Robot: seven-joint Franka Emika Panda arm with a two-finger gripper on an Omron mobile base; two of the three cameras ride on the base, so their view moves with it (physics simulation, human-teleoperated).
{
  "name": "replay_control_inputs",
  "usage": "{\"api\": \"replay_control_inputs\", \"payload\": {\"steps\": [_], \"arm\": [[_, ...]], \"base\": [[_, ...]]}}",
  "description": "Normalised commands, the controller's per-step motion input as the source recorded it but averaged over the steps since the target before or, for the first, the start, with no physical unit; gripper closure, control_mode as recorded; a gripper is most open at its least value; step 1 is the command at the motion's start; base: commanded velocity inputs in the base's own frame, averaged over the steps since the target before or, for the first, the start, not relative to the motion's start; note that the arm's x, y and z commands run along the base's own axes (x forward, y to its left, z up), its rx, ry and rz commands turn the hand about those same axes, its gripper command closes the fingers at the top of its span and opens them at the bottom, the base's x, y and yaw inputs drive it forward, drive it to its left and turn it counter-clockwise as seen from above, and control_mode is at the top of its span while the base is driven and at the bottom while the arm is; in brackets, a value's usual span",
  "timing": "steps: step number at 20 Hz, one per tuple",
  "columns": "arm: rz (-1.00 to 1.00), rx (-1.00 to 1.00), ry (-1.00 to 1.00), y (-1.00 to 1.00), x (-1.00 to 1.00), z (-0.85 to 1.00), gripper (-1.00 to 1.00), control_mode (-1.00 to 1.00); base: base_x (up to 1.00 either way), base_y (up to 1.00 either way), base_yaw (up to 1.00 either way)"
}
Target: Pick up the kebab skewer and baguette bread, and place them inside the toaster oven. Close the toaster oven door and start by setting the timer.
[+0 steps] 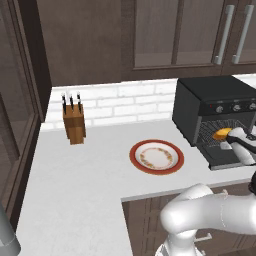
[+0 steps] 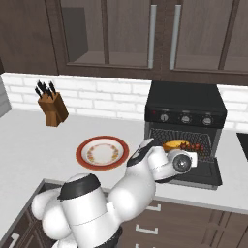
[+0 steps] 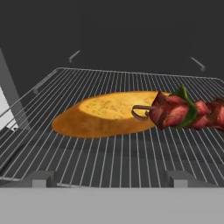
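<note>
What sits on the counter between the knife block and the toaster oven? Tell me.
A red-rimmed plate lies between the knife block and the toaster oven, with nothing on it. Both base views show it.

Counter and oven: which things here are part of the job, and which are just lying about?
Job things:
- toaster oven, toaster oven door down
- baguette bread on the wire rack
- kebab skewer beside it on the rack
- gripper, open, at the oven mouth
- plate

Lying about:
- knife block

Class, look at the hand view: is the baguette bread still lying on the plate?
No, the baguette bread lies on the toaster oven's wire rack beside the kebab skewer.
</note>
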Motion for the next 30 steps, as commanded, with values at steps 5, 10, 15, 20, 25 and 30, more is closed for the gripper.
{"api": "replay_control_inputs", "payload": {"steps": [5, 10, 15, 20, 25, 30], "arm": [[0.0, 0.0, 0.0, 0.0, 0.2, -0.16, -1.0, -1.0], [0.0, 0.0, 0.0, 0.0, 0.2, -0.18, -1.0, -1.0], [0.0, 0.0, 0.0, 0.0, 0.18, -0.21, -1.0, -1.0], [0.0, 0.0, 0.0, 0.0, 0.15, -0.26, -1.0, -1.0], [0.0, 0.0, 0.0, 0.0, 0.18, -0.22, -1.0, -1.0], [0.0, 0.0, 0.0, 0.0, 0.15, -0.17, -1.0, -1.0]], "base": [[0.0, 0.0, 0.0], [0.0, 0.0, 0.0], [0.0, 0.0, 0.0], [0.0, 0.0, 0.0], [0.0, 0.0, 0.0], [0.0, 0.0, 0.0]]}}
